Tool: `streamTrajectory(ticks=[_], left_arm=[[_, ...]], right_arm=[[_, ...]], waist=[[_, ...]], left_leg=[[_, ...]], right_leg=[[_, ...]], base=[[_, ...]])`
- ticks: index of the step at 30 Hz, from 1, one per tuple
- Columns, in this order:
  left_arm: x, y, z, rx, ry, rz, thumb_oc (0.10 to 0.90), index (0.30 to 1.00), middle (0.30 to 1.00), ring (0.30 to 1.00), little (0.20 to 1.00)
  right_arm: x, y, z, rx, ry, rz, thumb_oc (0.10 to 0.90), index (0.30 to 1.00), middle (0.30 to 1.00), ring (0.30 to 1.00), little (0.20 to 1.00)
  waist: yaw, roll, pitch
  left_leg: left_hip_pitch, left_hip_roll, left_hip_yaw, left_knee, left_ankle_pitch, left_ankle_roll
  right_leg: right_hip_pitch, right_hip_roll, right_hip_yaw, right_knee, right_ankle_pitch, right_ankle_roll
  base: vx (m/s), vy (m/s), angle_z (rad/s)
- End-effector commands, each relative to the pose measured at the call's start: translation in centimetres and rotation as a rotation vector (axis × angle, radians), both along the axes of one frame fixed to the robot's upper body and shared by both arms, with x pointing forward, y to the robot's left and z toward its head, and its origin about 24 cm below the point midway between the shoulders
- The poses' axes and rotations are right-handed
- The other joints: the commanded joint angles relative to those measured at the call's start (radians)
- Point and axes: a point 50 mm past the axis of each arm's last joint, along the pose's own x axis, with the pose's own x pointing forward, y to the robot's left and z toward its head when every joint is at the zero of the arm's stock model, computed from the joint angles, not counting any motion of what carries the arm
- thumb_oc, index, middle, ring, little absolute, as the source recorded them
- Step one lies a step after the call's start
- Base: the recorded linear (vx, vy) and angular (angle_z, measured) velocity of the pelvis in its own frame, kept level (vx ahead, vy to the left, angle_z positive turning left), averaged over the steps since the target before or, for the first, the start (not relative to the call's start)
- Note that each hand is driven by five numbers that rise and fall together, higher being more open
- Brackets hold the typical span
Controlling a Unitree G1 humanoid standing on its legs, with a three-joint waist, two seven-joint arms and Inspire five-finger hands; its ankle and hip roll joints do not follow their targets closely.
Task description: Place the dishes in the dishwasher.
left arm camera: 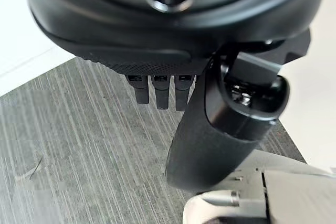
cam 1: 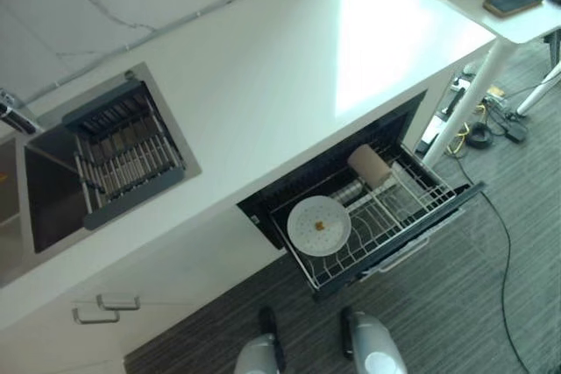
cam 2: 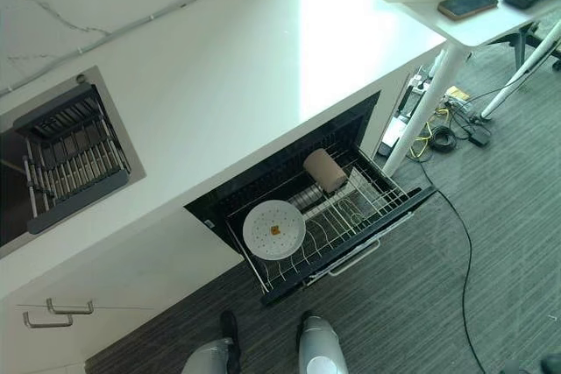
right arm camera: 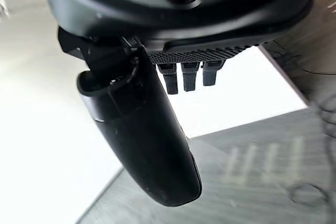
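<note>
We see our left robot hand point(left arm camera: 220, 124), matte black with a thick rounded thumb and short ribbed fingers. Our right robot hand point(right arm camera: 147, 129) matches, glossy black thumb under a textured palm edge.

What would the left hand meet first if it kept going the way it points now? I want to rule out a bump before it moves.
Probably the grey striped floor: the left hand points down at it, empty, nothing visible between. Depth is unclear.
</note>
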Motion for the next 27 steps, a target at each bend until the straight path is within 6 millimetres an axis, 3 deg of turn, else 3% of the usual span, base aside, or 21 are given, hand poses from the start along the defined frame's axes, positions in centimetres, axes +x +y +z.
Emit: streamTrajectory(ticks=[1, 2, 4, 6, 7, 12, 13, 17, 18, 19, 21, 22, 23, 27], left_arm=[[4.0, -0.1, 0.9, -0.015, -0.156, -0.003, 0.800, 0.900, 0.900, 0.900, 0.900], [4.1, -0.2, 0.9, -0.018, -0.156, -0.007, 0.800, 0.900, 0.900, 0.900, 0.900], [4.4, -0.1, 1.0, -0.026, -0.170, 0.002, 0.800, 0.900, 0.900, 0.900, 0.900], [4.7, -0.3, 1.1, -0.038, -0.184, 0.001, 0.800, 0.900, 0.900, 0.900, 0.900], [4.7, -0.4, 1.1, -0.041, -0.186, 0.001, 0.800, 0.900, 0.900, 0.900, 0.900], [4.8, -1.1, 1.1, -0.093, -0.219, 0.042, 0.800, 0.900, 0.900, 0.900, 0.900], [5.0, -0.9, 1.3, -0.098, -0.243, 0.053, 0.800, 0.900, 0.900, 0.900, 0.900], [5.7, -0.6, 1.7, -0.108, -0.290, 0.052, 0.800, 0.900, 0.900, 0.900, 0.900], [6.1, -0.4, 2.0, -0.108, -0.308, 0.042, 0.800, 0.900, 0.900, 0.900, 0.900], [6.2, -0.4, 2.0, -0.108, -0.308, 0.042, 0.800, 0.900, 0.900, 0.900, 0.900], [6.1, -0.2, 2.0, -0.103, -0.301, 0.043, 0.800, 0.900, 0.900, 0.900, 0.900], [6.1, -0.2, 2.0, -0.102, -0.302, 0.042, 0.800, 0.900, 0.900, 0.900, 0.900], [5.7, 0.2, 2.0, -0.094, -0.291, 0.045, 0.800, 0.900, 0.900, 0.900, 0.900], [5.2, 0.9, 2.0, -0.076, -0.281, 0.035, 0.800, 0.900, 0.900, 0.900, 0.900]], right_arm=[[4.6, -1.0, 4.0, -0.151, -0.185, 0.189, 0.800, 0.900, 0.900, 0.900, 0.900], [5.0, -0.6, 3.6, -0.136, -0.155, 0.231, 0.800, 0.900, 0.900, 0.900, 0.900], [8.0, 1.8, 2.2, -0.075, -0.059, 0.455, 0.800, 0.900, 0.900, 0.900, 0.900], [9.4, 2.7, 2.1, -0.059, -0.029, 0.557, 0.800, 0.900, 0.900, 0.900, 0.900], [9.6, 2.8, 2.1, -0.058, -0.025, 0.569, 0.800, 0.900, 0.900, 0.900, 0.900], [14.9, 5.3, 3.7, -0.139, 0.036, 0.868, 0.800, 0.900, 0.900, 0.900, 0.900], [16.7, 6.4, 4.9, -0.200, 0.028, 0.969, 0.800, 0.900, 0.900, 0.900, 0.900], [20.1, 8.3, 8.0, -0.329, -0.049, 1.109, 0.800, 0.900, 0.900, 0.900, 0.900], [22.2, 9.2, 10.5, -0.402, -0.108, 1.155, 0.800, 0.900, 0.900, 0.900, 0.900], [22.4, 9.3, 10.8, -0.415, -0.114, 1.165, 0.800, 0.900, 0.900, 0.900, 0.900], [25.2, 10.6, 15.2, -0.537, -0.203, 1.229, 0.800, 0.900, 0.900, 0.900, 0.900], [25.3, 10.6, 15.5, -0.540, -0.210, 1.229, 0.800, 0.900, 0.900, 0.900, 0.900], [26.2, 11.2, 17.7, -0.599, -0.273, 1.236, 0.800, 0.900, 0.900, 0.900, 0.900], [27.2, 12.0, 21.2, -0.681, -0.393, 1.223, 0.800, 0.900, 0.900, 0.900, 0.900]], waist=[[0.014, -0.035, -0.002], [0.017, -0.029, 0.000], [0.039, 0.001, 0.022], [0.048, 0.019, 0.035], [0.050, 0.022, 0.036], [0.112, 0.072, 0.093], [0.137, 0.074, 0.112], [0.189, 0.075, 0.148], [0.224, 0.076, 0.168], [0.228, 0.076, 0.169], [0.282, 0.072, 0.174], [0.286, 0.071, 0.174], [0.311, 0.053, 0.174], [0.353, 0.040, 0.174]], left_leg=[[0.019, -0.032, -0.043, 0.165, -0.215, 0.035], [0.018, -0.035, -0.044, 0.165, -0.215, 0.036], [0.007, -0.047, -0.040, 0.165, -0.215, 0.048], [-0.002, -0.051, -0.034, 0.165, -0.214, 0.052], [-0.004, -0.053, -0.035, 0.165, -0.214, 0.053], [-0.052, -0.088, -0.050, 0.165, -0.194, 0.072], [-0.077, -0.099, -0.053, 0.165, -0.179, 0.083], [-0.122, -0.128, -0.065, 0.165, -0.150, 0.104], [-0.144, -0.141, -0.075, 0.165, -0.138, 0.110], [-0.146, -0.142, -0.076, 0.165, -0.137, 0.111], [-0.190, -0.156, -0.090, 0.165, -0.117, 0.118], [-0.193, -0.156, -0.090, 0.165, -0.116, 0.119], [-0.196, -0.168, -0.098, 0.165, -0.129, 0.119], [-0.222, -0.171, -0.119, 0.165, -0.119, 0.127]], right_leg=[[0.104, 0.019, 0.040, -0.149, -0.010, 0.022], [0.105, 0.013, 0.035, -0.149, -0.009, 0.022], [0.098, -0.021, 0.001, -0.149, 0.001, 0.028], [0.089, -0.036, -0.014, -0.149, 0.005, 0.033], [0.088, -0.038, -0.015, -0.149, 0.006, 0.034], [0.036, -0.081, -0.055, -0.087, -0.006, 0.037], [-0.005, -0.097, -0.059, -0.032, -0.018, 0.034], [-0.069, -0.120, -0.060, 0.073, -0.043, 0.027], [-0.094, -0.126, -0.067, 0.114, -0.054, 0.023], [-0.096, -0.126, -0.067, 0.117, -0.055, 0.023], [-0.133, -0.138, -0.083, 0.161, -0.067, 0.017], [-0.136, -0.139, -0.084, 0.163, -0.067, 0.017], [-0.135, -0.157, -0.082, 0.191, -0.099, 0.025], [-0.142, -0.166, -0.099, 0.204, -0.093, 0.031]], base=[[0.03, 0.083, 0.03], [0.04, 0.137, 0.13], [0.03, 0.182, 0.19], [0.01, 0.141, 0.17], [0.02, 0.155, 0.21], [0.02, 0.199, 0.32], [-0.03, 0.151, 0.28], [-0.02, 0.079, 0.20], [0.00, 0.066, 0.20], [0.03, 0.089, 0.20], [0.07, 0.111, 0.23], [0.17, 0.063, 0.30], [0.14, 0.000, 0.23], [0.09, -0.013, 0.19]])
